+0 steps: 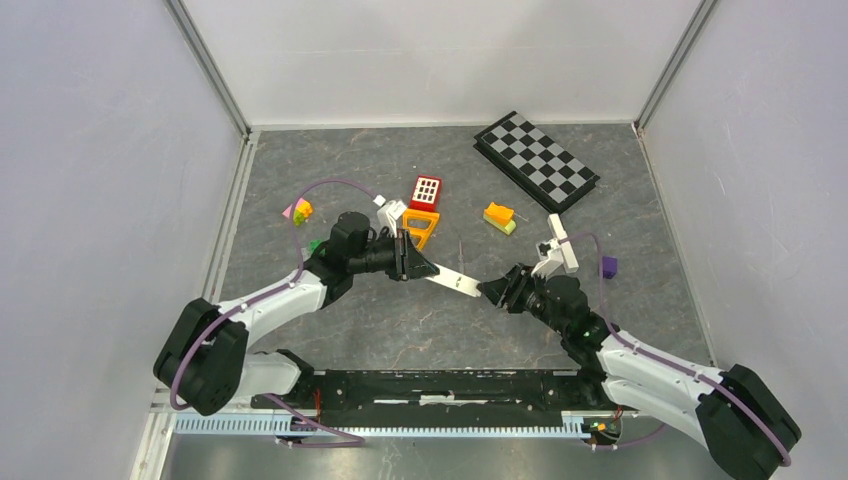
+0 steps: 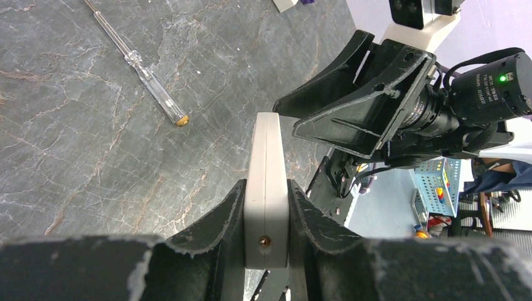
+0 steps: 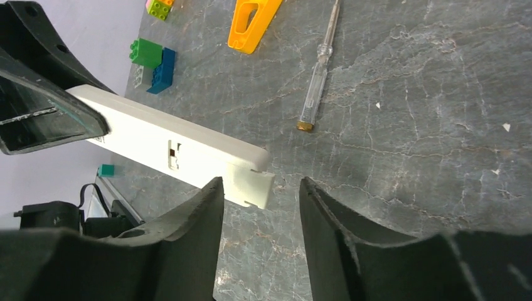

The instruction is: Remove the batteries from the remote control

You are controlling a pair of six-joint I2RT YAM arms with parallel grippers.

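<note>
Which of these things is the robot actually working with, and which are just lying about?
In the job: white remote; left tool clamping it; right tool open at its end.
Lying about: screwdriver; checkerboard; orange wedge; red window block; green and blue bricks; purple block.

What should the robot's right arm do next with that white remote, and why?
Probably close the right end effector on the white piece sticking out of the end of the white remote and pull it away. That piece looks like a half-slid battery cover; it lies between the open fingers, and the left end effector clamps the remote's other end.
</note>
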